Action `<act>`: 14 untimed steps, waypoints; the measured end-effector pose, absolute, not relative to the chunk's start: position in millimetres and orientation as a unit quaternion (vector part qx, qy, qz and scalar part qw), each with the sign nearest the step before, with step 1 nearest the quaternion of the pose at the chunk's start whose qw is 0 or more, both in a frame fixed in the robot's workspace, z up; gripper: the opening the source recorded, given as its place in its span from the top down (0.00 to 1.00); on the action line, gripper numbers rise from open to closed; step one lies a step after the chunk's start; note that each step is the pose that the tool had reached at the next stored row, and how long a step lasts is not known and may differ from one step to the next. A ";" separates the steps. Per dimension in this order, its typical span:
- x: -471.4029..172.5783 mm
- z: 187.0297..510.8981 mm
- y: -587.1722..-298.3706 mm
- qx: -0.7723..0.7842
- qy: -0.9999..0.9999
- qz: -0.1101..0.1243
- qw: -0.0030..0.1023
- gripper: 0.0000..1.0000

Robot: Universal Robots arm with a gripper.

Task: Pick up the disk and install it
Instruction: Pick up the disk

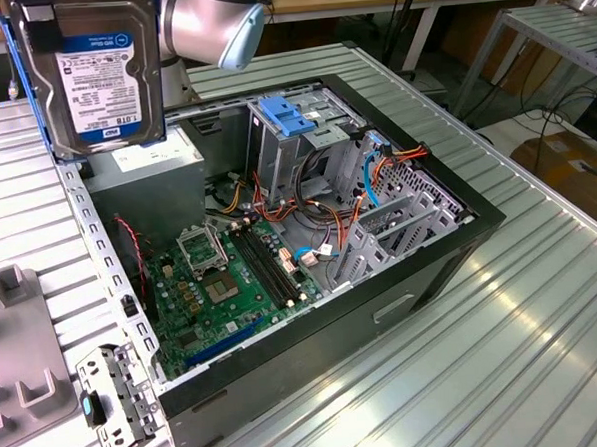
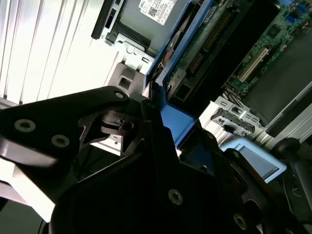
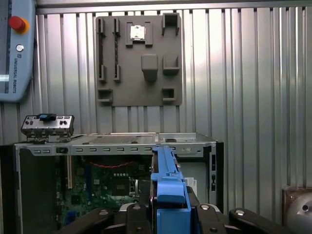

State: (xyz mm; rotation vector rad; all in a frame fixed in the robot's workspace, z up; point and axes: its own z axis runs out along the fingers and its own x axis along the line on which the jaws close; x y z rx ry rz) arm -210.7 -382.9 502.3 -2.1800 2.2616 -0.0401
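Right now your flat silver-grey metal disk (image 1: 105,68), white-labelled and framed in blue plastic, hangs upright above the open black computer case (image 1: 317,378). It's stiff, weighty and shock-sensitive, so hold the carrier's edges, not the label. The black gripper (image 3: 168,214) seems clamped on that blue frame.
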 end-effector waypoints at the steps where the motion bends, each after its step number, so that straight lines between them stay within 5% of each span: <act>1: -208.9 502.4 -382.9 -0.694 0.720 -0.015 0.002 0.63; 14: -194.2 498.5 -401.9 -0.694 0.720 -0.022 0.009 0.63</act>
